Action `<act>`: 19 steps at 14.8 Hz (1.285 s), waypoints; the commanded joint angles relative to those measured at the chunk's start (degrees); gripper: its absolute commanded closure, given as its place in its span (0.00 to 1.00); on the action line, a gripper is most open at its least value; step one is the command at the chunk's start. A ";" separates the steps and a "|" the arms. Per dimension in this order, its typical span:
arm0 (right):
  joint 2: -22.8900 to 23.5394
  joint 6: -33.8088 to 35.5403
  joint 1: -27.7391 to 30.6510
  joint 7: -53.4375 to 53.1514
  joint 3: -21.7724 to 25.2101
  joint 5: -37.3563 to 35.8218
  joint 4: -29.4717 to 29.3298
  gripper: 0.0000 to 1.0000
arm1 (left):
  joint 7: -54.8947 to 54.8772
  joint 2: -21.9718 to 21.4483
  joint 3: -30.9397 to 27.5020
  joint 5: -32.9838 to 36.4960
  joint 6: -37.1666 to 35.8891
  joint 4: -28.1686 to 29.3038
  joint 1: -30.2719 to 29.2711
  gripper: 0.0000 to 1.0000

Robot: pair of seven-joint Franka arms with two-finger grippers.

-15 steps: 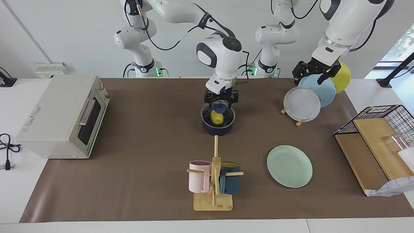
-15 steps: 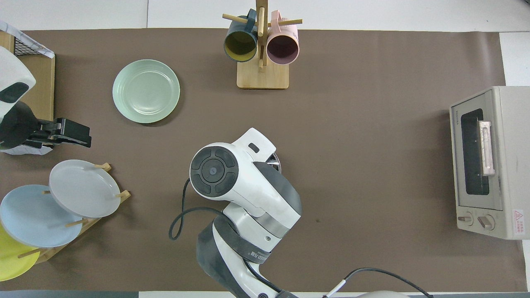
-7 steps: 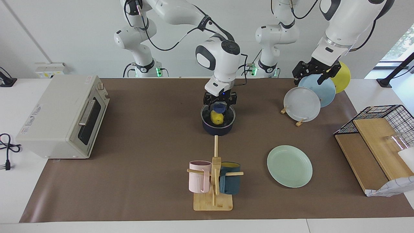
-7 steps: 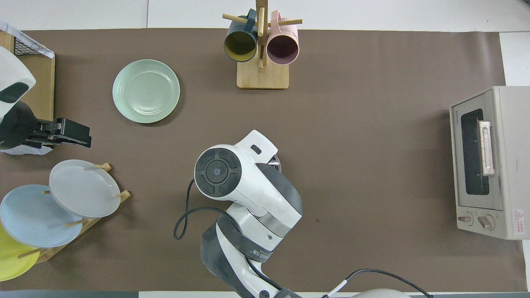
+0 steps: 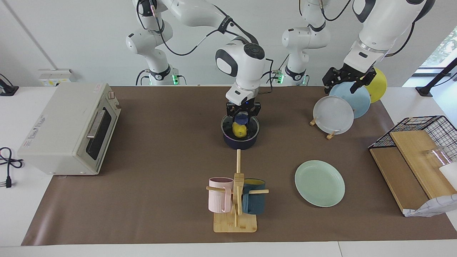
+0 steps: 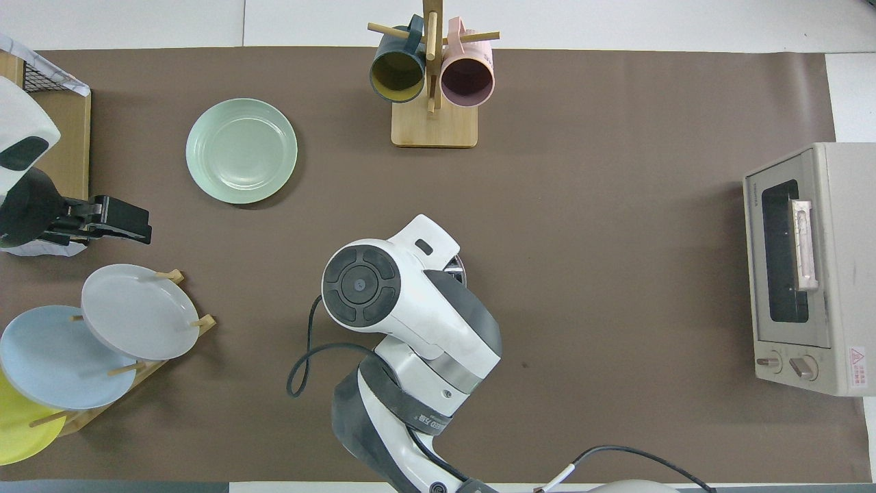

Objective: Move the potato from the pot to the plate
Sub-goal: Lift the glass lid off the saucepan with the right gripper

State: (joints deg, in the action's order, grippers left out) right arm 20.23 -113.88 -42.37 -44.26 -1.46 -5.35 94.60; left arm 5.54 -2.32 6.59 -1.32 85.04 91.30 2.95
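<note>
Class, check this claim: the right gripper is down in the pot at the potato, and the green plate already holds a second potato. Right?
Not quite. The right gripper is above the pot at the knob of its lid, and the green plate holds nothing, as the facing view shows.

Right hand [image 5: 241, 115] lowered, fingers closed; left hand [image 5: 349, 80] raised, waiting, open.

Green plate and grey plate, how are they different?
The green plate lies flat on the table; the grey plate stands tilted in a wooden rack. The green plate sits alone, while the grey plate has a blue plate beside it. Both are round.
</note>
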 commanded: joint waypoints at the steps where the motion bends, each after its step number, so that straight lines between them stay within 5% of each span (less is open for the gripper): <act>1: -1.24 0.31 0.53 1.10 -0.12 -0.10 -0.71 0.59 | 0.18 -1.02 0.61 0.18 -0.49 0.72 -0.93 0.00; 5: -1.42 7.61 3.59 4.42 -0.04 -0.46 -7.05 0.59 | 0.26 -1.02 0.61 0.18 -0.75 0.72 -0.93 0.00; 11: -3.44 11.47 15.98 21.20 0.05 0.42 -7.06 0.59 | 0.53 -1.02 0.70 0.18 0.13 0.81 -0.49 0.00; 19: -7.74 6.23 34.79 44.41 0.14 2.26 6.10 0.59 | 9.49 -1.11 1.14 0.18 4.00 1.78 4.77 0.00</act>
State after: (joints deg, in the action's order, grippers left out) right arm 16.53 -103.63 -11.91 -4.91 -0.47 -5.00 93.69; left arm 12.41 -2.31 7.98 -1.35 87.73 91.43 5.34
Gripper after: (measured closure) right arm 0.339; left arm 0.000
